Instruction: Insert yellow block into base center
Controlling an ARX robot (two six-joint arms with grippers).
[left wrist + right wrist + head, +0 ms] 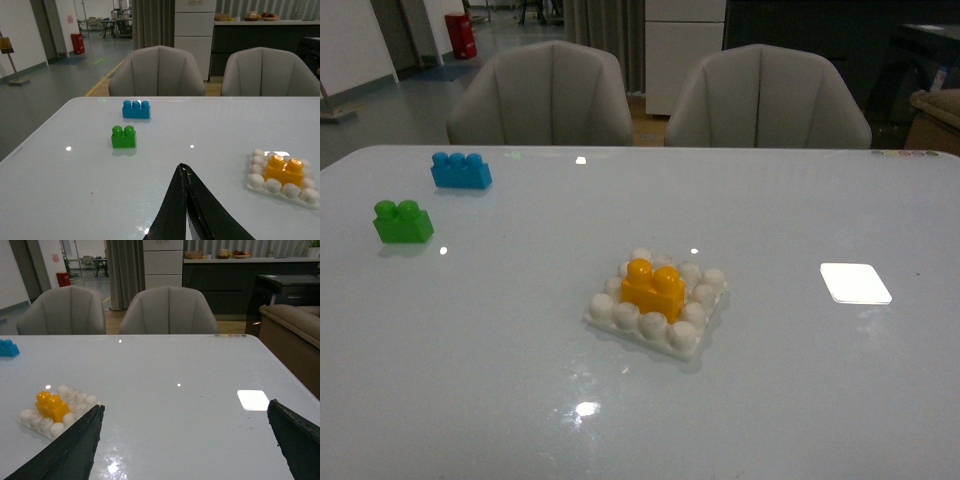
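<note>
Yellow two-stud plastic block [653,288] sits centred on the white studded square base [692,341], apart from the closed, empty left gripper [185,200] and wide-spread, empty right gripper [185,440].

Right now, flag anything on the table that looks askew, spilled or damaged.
Nothing stands out. The yellow block sits upright in the middle of the base, ringed by its studs. The green brick and blue brick stand upright and apart on the table; no spill or damage shows.
</note>
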